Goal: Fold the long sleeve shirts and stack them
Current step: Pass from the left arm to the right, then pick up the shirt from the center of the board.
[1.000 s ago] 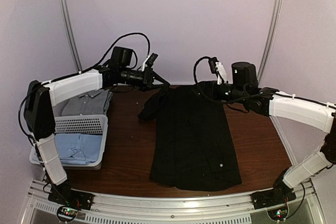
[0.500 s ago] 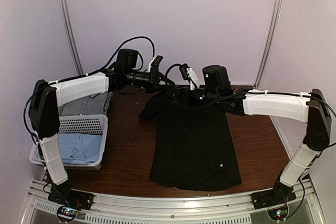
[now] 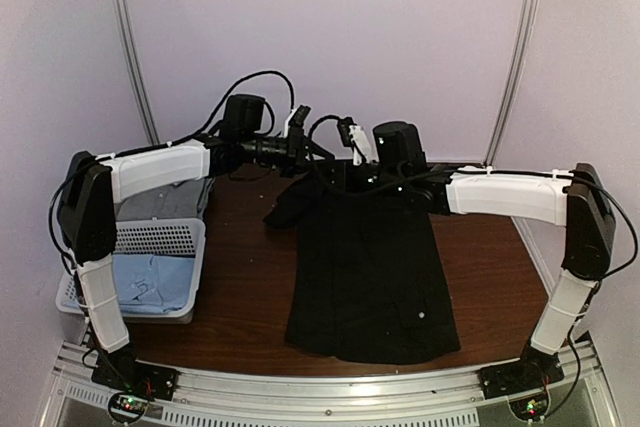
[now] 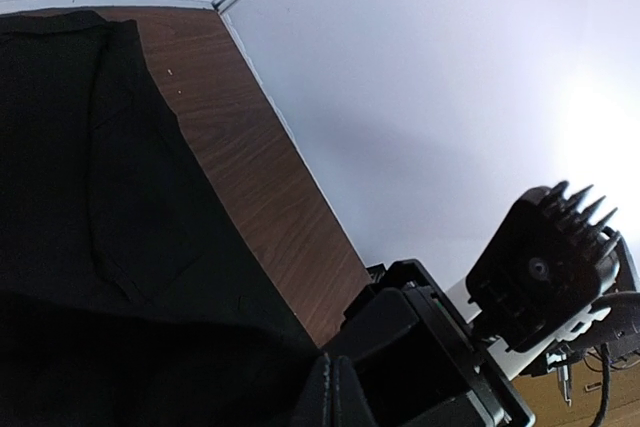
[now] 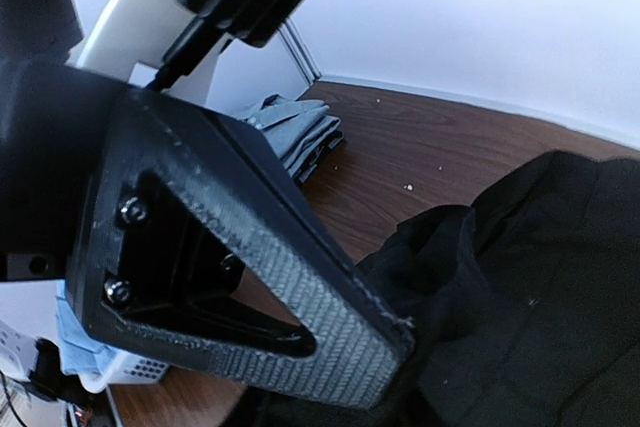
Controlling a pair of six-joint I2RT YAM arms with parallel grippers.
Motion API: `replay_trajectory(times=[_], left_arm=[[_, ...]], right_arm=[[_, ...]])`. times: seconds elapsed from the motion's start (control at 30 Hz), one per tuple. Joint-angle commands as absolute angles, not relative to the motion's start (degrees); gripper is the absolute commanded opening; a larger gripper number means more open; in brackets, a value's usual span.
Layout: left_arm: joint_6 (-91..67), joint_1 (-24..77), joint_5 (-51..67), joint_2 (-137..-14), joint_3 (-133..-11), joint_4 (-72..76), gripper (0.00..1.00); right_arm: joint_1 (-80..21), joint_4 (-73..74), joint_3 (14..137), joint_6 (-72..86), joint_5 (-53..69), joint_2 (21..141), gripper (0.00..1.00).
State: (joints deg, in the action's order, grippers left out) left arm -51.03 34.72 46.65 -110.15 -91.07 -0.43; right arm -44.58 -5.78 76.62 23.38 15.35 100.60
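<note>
1. Left tool: clenched. Its fingertips press together with no gap. It grasps the far left corner of the large plain black long-sleeved shirt, and the cloth rises off the surface to meet the tips.
2. Right tool: positioned at the shirt's far edge, just beside the left tool. The right wrist view shows only 1 finger, a black triangular plate with a woven-textured pad. Black cloth bunches against its tip. The second finger is hidden, so I cannot tell how far this tool is open or whether it grips.
3. Shirt position: it lies lengthwise on the dark brown wood-grain surface between the 2 arms. The hem points toward the arm bases and the collar end sits at the 2 tools. 1 sleeve is bunched just below the left tool. A tiny white mark shows near the hem on the right.
4. Shirt material: soft, matte and lightly creased.
5. White plastic lattice basket: at the left edge of the surface, well apart from both tools. A light blue shirt lies inside it. A folded greyish shirt lies just beyond its far wall.
</note>
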Motion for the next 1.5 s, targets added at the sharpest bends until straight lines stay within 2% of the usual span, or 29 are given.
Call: replay_trajectory(times=[0.0,0.03,0.1,0.27,0.37,0.57,0.83,1.1,1.47], left_arm=[[-51.29,34.9,44.2,-110.1,-90.71,2.04,0.0],[-51.06,34.83,43.8,-109.93,-90.9,1.72,0.02],[-50.41,34.59,42.57,-109.53,-91.11,1.12,0.13],[-47.99,33.57,37.23,-106.43,-90.38,-2.62,0.33],[-46.14,33.07,33.33,-103.59,-88.69,-4.73,0.41],[-43.01,32.61,26.0,-95.21,-82.54,-9.51,0.5],[-43.52,33.17,24.44,-85.57,-66.6,-13.93,0.5],[-46.61,41.04,23.81,-82.36,-50.04,-16.33,0.49],[-53.15,53.87,22.01,-85.06,-42.37,-12.2,0.47]], right_arm=[[-44.63,-5.82,78.61,23.93,14.08,101.43,0.17],[-44.58,-5.48,78.79,23.91,13.93,101.43,0.1],[-44.64,-4.64,79.4,23.56,13.67,101.35,0.01],[-44.5,-2.61,81.39,22.18,12.31,100.57,0.0],[-44.36,-1.19,83.07,20.75,11.21,100.0,0.0],[-43.08,1.56,86.68,17.62,7.78,98.74,0.0],[-41.33,2.72,90.77,14.68,4.82,97.85,0.0],[-40.89,4.47,93.11,13.2,3.74,96.32,0.0],[-40.87,3.74,90.68,12.22,1.6,91.17,0.0]])
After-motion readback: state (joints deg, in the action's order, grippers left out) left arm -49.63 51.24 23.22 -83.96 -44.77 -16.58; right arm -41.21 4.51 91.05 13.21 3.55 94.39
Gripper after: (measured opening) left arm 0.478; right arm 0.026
